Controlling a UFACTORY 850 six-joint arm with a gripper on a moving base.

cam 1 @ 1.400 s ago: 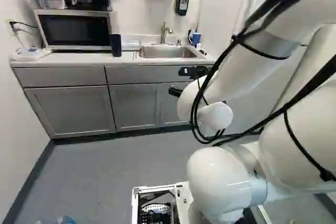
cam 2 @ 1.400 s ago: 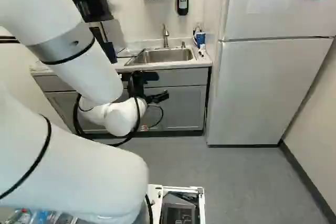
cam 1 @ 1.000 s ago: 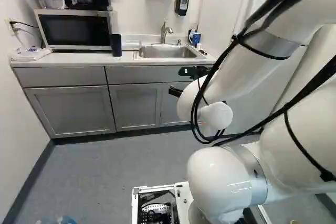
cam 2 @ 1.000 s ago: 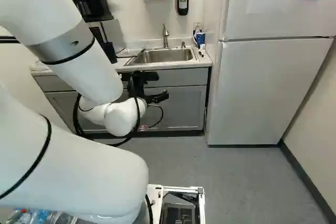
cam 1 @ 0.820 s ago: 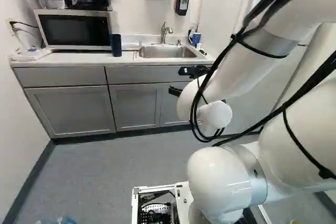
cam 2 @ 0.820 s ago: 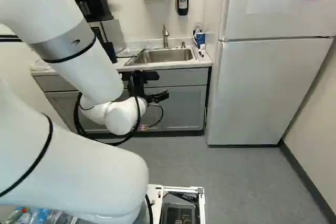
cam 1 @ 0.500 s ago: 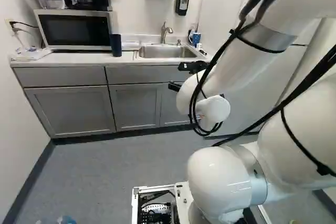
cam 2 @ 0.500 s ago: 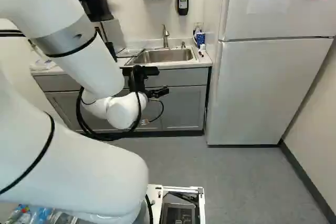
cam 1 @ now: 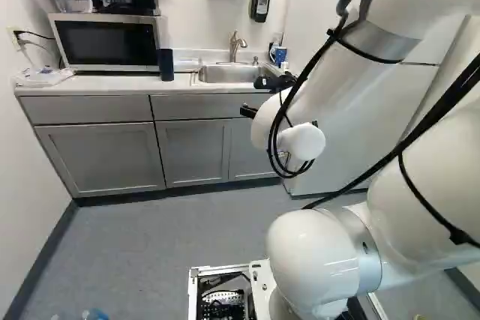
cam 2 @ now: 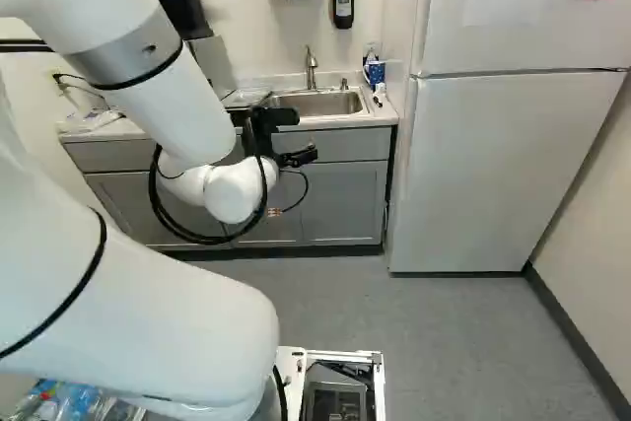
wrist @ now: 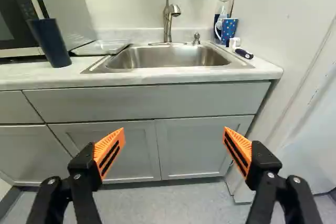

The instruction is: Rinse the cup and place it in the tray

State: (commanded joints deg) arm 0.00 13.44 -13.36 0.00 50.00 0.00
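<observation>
- Cup (wrist: 229,30): apart from the gripper (cam 2: 310,153), whose fingers are spread wide before the sink (wrist: 168,59).
- Same cup (blue, dotted): on the counter (wrist: 266,70), just beside the sink.
- Across the sink: clear tray (wrist: 100,48), then dark tumbler (wrist: 50,41).

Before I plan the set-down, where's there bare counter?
The counter is bare before the microwave, between the crinkled plastic and dark blue tumbler. A narrower strip runs from tumbler to sink, before the clear tray. It's crowded at the sink's refrigerator-side back corner, around the polka-dot cup.
</observation>
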